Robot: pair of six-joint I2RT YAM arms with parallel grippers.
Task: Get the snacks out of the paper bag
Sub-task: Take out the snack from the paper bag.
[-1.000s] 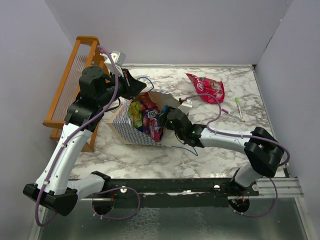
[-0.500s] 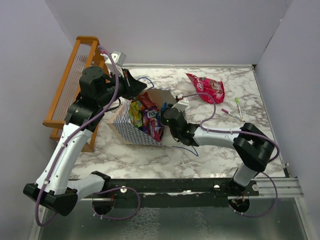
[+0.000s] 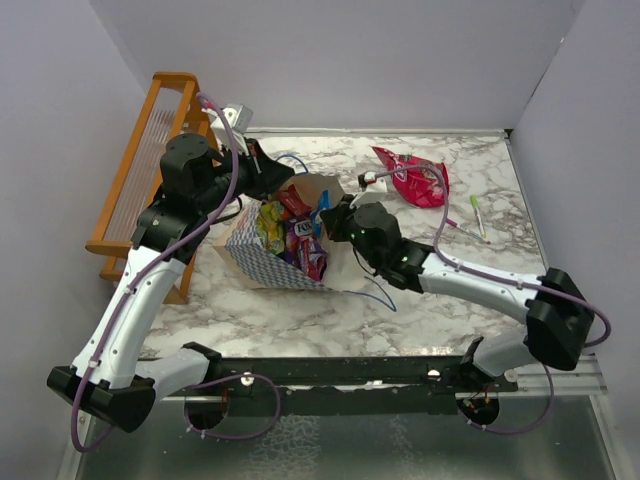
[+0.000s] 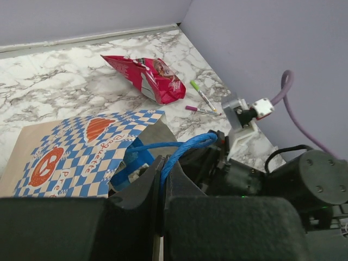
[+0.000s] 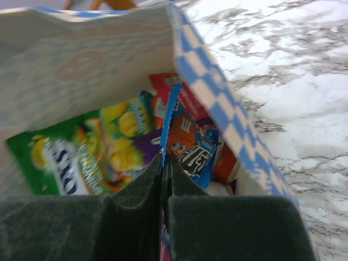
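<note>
Near the left edge of the table (image 3: 300, 320), the left hand (image 4: 161, 166) pinches the blue cord handle (image 4: 182, 148) of the paper bag (image 3: 262, 262) while the right hand (image 5: 163, 163) grips a blue packet (image 5: 190, 147) at its mouth.

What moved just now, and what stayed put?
The right claw rose a little at the mouth of the paper bag. It is shut on the blue packet. The left claw kept holding the blue cord handle. The bag and the pink-red packet stayed put.
</note>
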